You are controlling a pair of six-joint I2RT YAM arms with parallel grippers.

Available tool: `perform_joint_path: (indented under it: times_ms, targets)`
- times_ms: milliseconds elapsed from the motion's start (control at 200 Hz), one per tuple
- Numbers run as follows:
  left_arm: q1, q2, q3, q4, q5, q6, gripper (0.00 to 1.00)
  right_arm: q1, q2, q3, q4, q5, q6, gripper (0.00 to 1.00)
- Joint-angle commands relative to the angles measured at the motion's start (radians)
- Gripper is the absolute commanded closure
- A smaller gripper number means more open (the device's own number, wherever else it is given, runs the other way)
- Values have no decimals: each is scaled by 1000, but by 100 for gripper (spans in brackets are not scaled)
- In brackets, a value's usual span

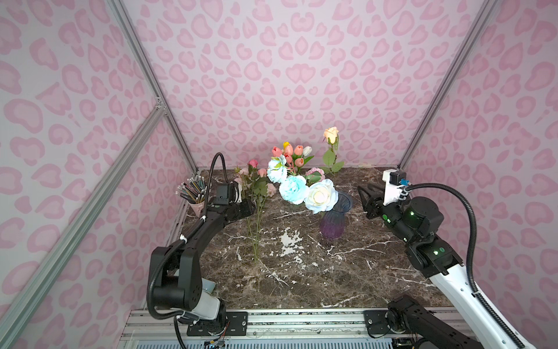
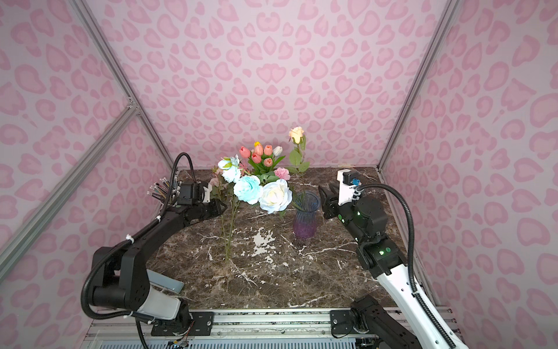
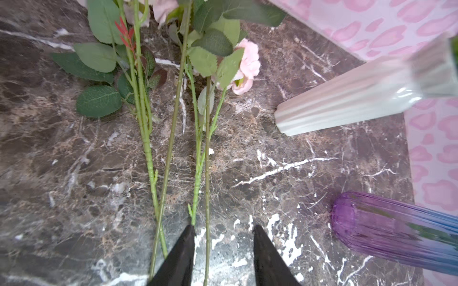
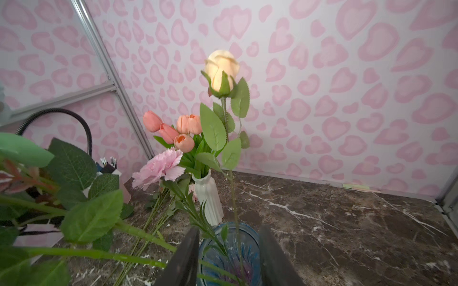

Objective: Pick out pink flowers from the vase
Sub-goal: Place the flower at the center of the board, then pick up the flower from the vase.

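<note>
Partly done, I judge: several pink flowers (image 1: pixel 261 172) lie on the dark marbled surface (image 1: pixel 302 278) at nine o'clock from the vase (image 1: pixel 332 225), with the left pincer (image 3: pixel 223 226) apart over their stems. A pink carnation (image 4: pixel 158 168) is yet to come out; the right pincer (image 4: pixel 229 226) stands apart at the rim. Pink-patterned walls (image 1: pixel 302 75) enclose everything.

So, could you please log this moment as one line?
left pincer: open over pink stems on table | right pincer: open beside vase | pink carnation in vase
</note>
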Motion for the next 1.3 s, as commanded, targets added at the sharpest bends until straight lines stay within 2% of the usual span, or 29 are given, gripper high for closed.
perform_joint_path:
  times_ms: [0, 80, 145, 275, 450, 535, 595, 715, 1105, 1300]
  targets:
    - [-106, -115, -67, 72, -45, 11, 58, -11, 42, -12, 20, -160, -144, 62]
    - [-246, -218, -126, 54, -105, 58, 58, -10, 71, -3, 29, -202, -215, 62]
    - [-310, -305, -168, 34, -131, 59, 58, -11, 107, 19, 22, -237, -274, 62]
    - [-339, -461, -229, 1, -65, 46, 58, -22, 203, 89, -34, -269, -385, 64]
    - [-382, -582, -221, -134, 18, 146, 58, -2, 326, 177, -89, -295, -468, 65]
    - [-402, -611, -234, -166, -3, 223, 58, 8, 360, 194, -92, -289, -492, 63]
    - [-404, -619, -233, -177, -65, 205, 58, 7, 381, 209, -98, -292, -497, 61]
    - [-404, -626, -228, -150, -48, 212, 58, 11, 413, 233, -103, -302, -503, 60]
    - [-404, -647, -225, -163, -97, 211, 59, 45, 501, 297, -147, -275, -532, 59]
    - [-404, -646, -224, -162, -100, 210, 59, 45, 514, 282, -115, -255, -533, 59]
